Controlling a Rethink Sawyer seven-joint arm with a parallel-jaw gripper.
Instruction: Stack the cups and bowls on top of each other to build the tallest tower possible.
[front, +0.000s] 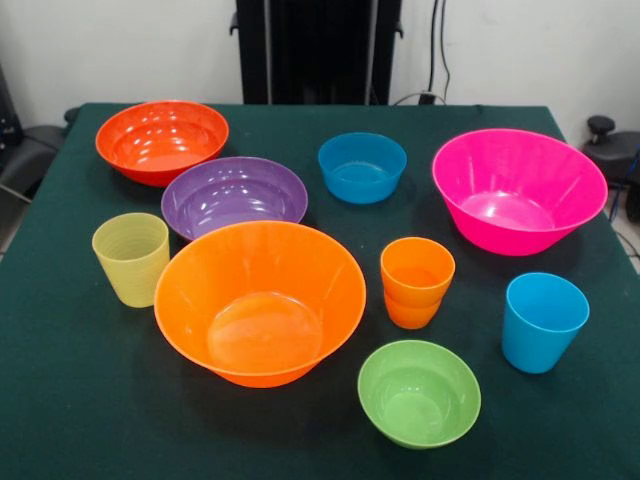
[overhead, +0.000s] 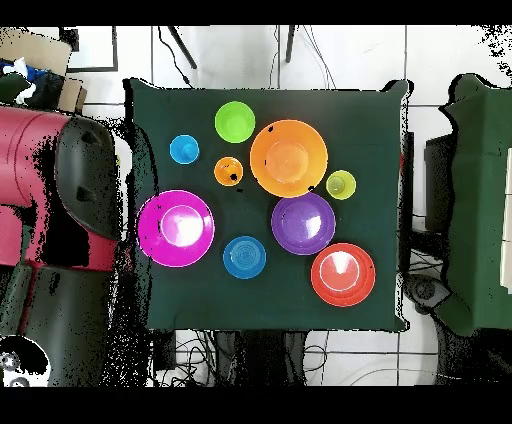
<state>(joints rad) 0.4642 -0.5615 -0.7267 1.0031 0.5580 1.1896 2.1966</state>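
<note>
All the bowls and cups stand upright and apart on the green table (front: 80, 400); no tower shows. The large orange bowl (front: 259, 300) (overhead: 288, 158) is central, with the purple bowl (front: 234, 195) and the red-orange bowl (front: 162, 140) behind it. The hot pink bowl (front: 518, 188) (overhead: 177, 228) sits far right, and the blue bowl (front: 362, 167) is beside it. The lime green bowl (front: 419, 392) is nearest. The ribbed pale cup (front: 131, 258), the orange cup (front: 416, 282) with a step in its side, and the sky blue cup (front: 543, 322) stand among them. The gripper shows in neither view.
In the overhead view the red and black arm (overhead: 60, 200) is drawn back beside the table's left edge. A second green-covered surface (overhead: 480, 200) lies off to the right. Cardboard boxes (overhead: 35, 55) sit at the top left, and cables run along the floor.
</note>
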